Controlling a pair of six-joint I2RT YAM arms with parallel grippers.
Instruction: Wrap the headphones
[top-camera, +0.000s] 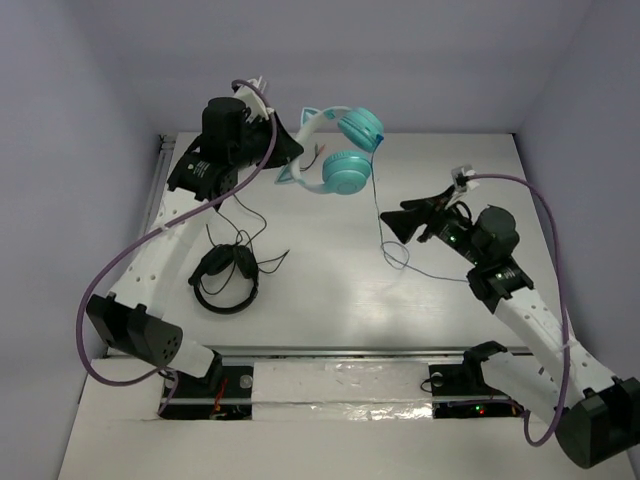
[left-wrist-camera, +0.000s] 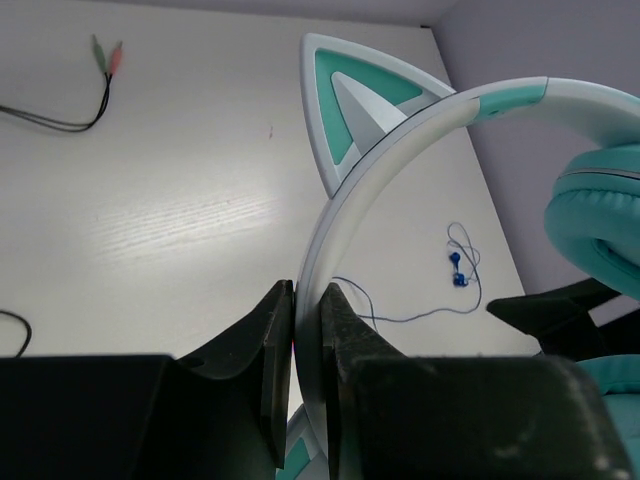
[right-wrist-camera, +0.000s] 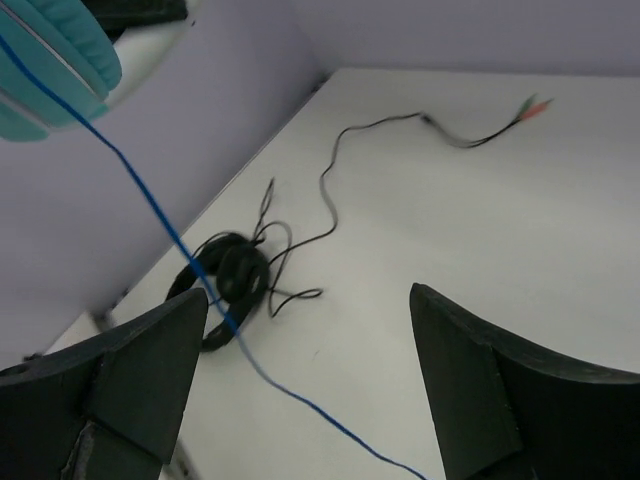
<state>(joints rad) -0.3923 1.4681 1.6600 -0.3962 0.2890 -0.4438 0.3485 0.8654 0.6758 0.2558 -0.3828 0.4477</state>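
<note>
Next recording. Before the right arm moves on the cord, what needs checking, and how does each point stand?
1. Left gripper shut on the headband: ok.
2. Headphones held up off the table: ok.
3. Right gripper open: ok.
4. Cord lying between the right fingers, at their depth: cannot tell.
5. Cord apart from the black headset, by the top view: ok.
6. Cord wound on the headphones: not ok, it hangs loose.
</note>
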